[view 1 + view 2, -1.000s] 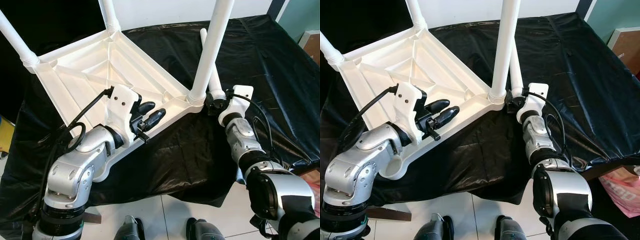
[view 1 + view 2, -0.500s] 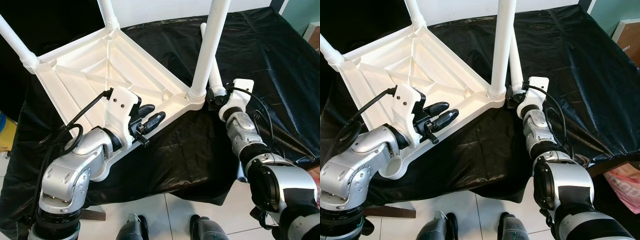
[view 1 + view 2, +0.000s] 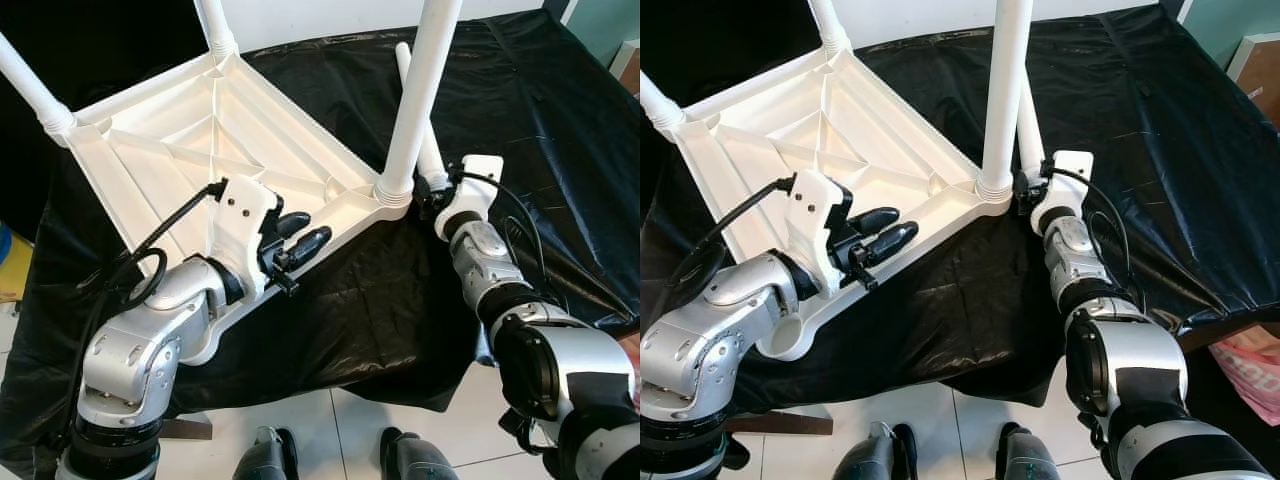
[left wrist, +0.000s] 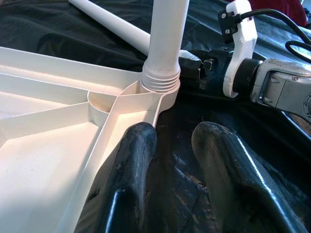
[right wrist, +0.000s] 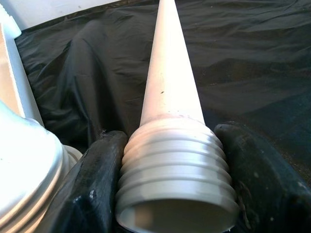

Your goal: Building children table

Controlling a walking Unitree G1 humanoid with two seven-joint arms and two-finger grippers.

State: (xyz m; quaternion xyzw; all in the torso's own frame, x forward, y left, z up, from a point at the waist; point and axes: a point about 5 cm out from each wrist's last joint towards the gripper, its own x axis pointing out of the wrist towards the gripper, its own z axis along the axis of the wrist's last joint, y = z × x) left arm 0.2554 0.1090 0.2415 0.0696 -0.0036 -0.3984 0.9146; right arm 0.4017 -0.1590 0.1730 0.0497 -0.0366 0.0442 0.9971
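White plastic tabletop (image 3: 210,130) lies upside down on the black-draped desk (image 3: 540,110), three legs already screwed in. My left pincer (image 3: 300,232) hovers above its near rim at about 7 o'clock from the nearest leg (image 3: 415,100), fingers (image 4: 129,165) open and empty. My right pincer (image 5: 170,194) is clenched on the threaded end of the loose fourth leg (image 5: 170,97), lying at 3 o'clock of that corner. Next I'd judge: lift it, carry it to the empty corner socket, twist.
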